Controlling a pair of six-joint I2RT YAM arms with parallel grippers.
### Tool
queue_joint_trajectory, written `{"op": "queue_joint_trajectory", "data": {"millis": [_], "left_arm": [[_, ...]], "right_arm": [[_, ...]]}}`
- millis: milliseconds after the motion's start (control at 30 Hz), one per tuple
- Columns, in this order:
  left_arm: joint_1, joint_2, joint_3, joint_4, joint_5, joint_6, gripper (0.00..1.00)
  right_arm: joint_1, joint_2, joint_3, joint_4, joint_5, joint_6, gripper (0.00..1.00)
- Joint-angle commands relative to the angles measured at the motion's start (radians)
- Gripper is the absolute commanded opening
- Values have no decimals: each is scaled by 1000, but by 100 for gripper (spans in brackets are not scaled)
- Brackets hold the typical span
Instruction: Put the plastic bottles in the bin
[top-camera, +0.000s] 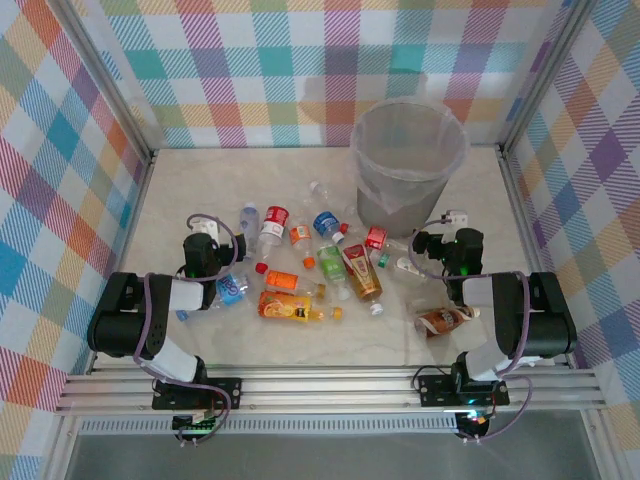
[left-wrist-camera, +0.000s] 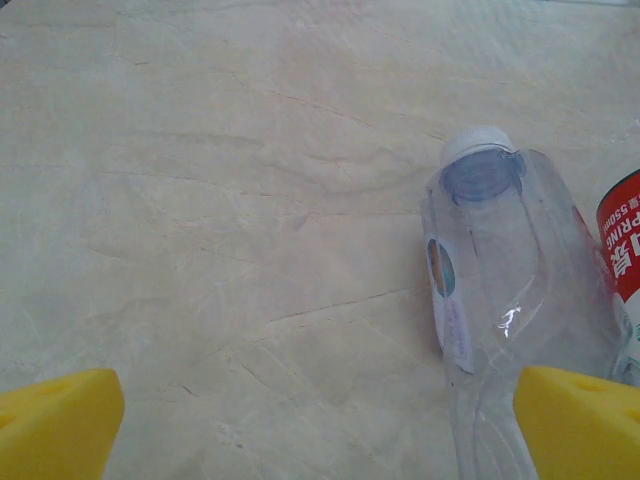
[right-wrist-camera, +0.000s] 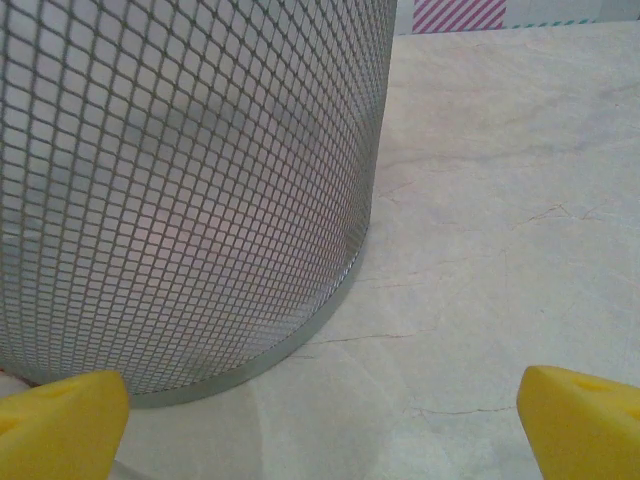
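Note:
Several plastic bottles lie scattered mid-table: a clear one with a white cap (top-camera: 249, 216) (left-wrist-camera: 500, 290), a red-labelled one (top-camera: 273, 225) (left-wrist-camera: 622, 250), a blue-labelled one (top-camera: 326, 222), two orange ones (top-camera: 285, 308) and a brown one (top-camera: 443, 320) beside the right arm. The grey mesh bin (top-camera: 408, 160) (right-wrist-camera: 180, 180) stands upright at the back, right of centre. My left gripper (top-camera: 205, 224) (left-wrist-camera: 320, 430) hangs open over bare table, the clear bottle just inside its right fingertip (left-wrist-camera: 585, 425). My right gripper (top-camera: 437, 232) (right-wrist-camera: 320, 430) is open and empty, low beside the bin's base.
Plaid walls on metal frames close in the table on the left, back and right. A blue-labelled bottle (top-camera: 232, 290) lies against the left arm. Bare marble tabletop (top-camera: 180, 190) stretches left of the bottles and right of the bin (right-wrist-camera: 500, 200).

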Motion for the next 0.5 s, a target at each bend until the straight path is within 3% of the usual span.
{"op": "queue_joint_trajectory", "data": {"millis": [0,167,333,467], "left_arm": [[1,8,19,11,19,11,100],[0,6,17,10,19,11,100],[1,6,18,11,19,13,100],[1,9,20,11,18,12,100]], "right_arm": [[-11,6,13,9,-20,-10,100],[-9,5,8,17,-27,-16,100],[-9,-6,-50,113,-119,-49,100],[-10,8,10,16,-77,-30,100]]}}
